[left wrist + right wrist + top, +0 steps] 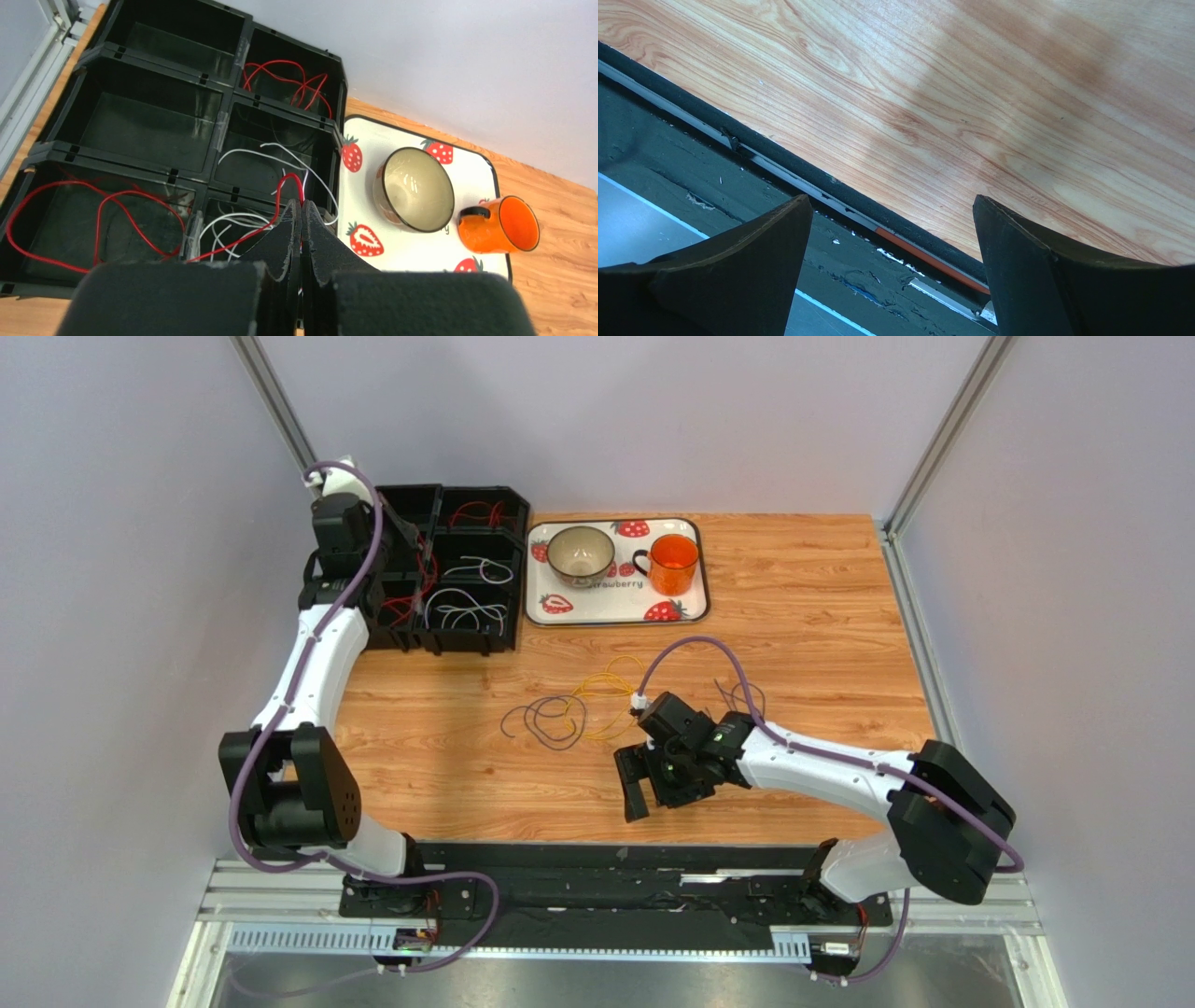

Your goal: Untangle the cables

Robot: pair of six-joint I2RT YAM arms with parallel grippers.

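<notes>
My left gripper is shut on a red cable over the black compartment bin; in the top view it is at the bin's left middle. The bin holds red cables at the back right, more red at the near left, and white cables in the right-hand cells. On the table lie dark purple loops, thin yellow strands and a dark strand. My right gripper is open and empty over the table's front edge.
A white strawberry tray right of the bin carries a bowl and an orange mug. The dark rail runs along the table's near edge under my right gripper's fingers.
</notes>
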